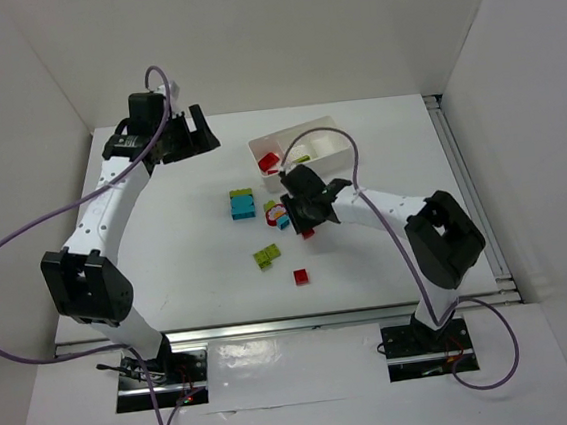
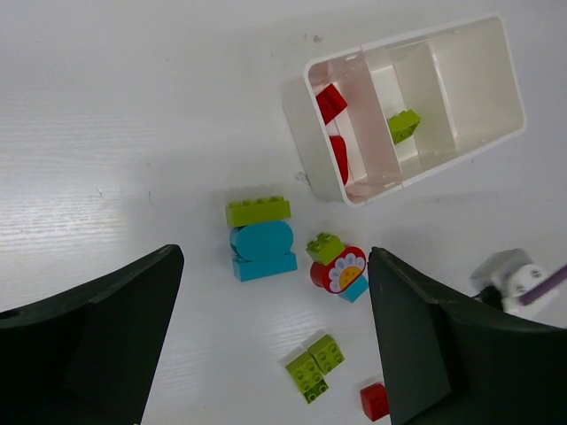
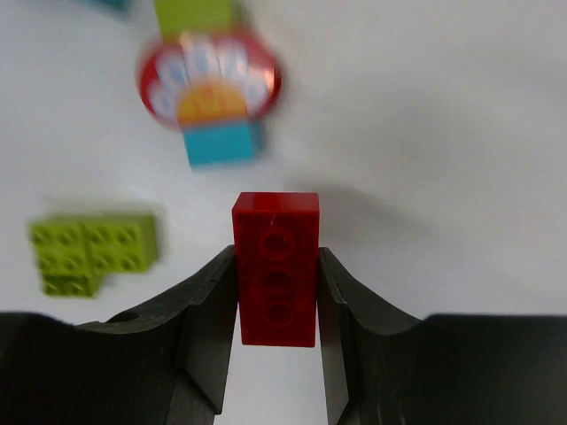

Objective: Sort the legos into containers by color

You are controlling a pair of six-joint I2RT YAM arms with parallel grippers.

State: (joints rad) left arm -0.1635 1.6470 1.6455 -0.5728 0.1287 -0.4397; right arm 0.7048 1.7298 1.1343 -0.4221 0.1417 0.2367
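Note:
My right gripper is shut on a red brick and holds it just above the table, near a flower-printed red piece stacked with green and cyan bricks. The white three-compartment tray stands behind it. In the left wrist view the tray holds two red bricks in one end compartment and a lime green brick in the middle one. My left gripper is open and empty, held high at the back left. Loose on the table are a green-and-cyan stack, a lime green pair and a small red brick.
White walls close in the table at the back and on both sides. A metal rail runs along the right edge. Purple cables loop off both arms. The right arm's elbow sits at the front right.

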